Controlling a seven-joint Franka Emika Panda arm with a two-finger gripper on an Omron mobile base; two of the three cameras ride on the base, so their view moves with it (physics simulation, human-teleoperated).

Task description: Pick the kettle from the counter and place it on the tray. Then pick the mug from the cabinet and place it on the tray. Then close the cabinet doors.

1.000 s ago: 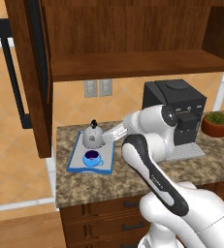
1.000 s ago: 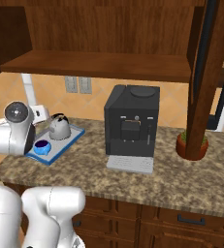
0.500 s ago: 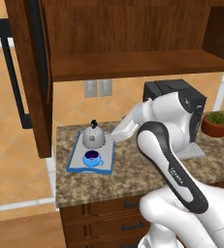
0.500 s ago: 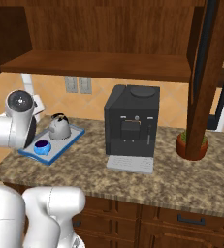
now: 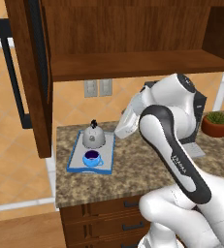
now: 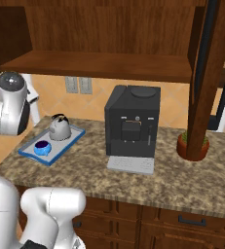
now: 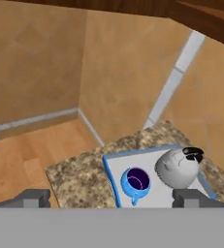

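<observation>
The blue-rimmed tray lies on the left end of the granite counter. The silver kettle stands at its far end and the blue mug at its near end. The hand view shows the kettle and mug side by side on the tray. My gripper hangs open and empty, above and to the right of the tray, its fingertips wide apart. The cabinet stands open, the left door and right door swung outward.
A black coffee machine stands mid-counter, with a potted plant to its right behind the right door's lower edge. A wall outlet sits above the tray. Drawers run below the counter. My arm's elbow rises in front of the coffee machine.
The arm has lifted up and back to the right, away from the tray, with the gripper staying open. Kettle and mug have stayed on the tray.
</observation>
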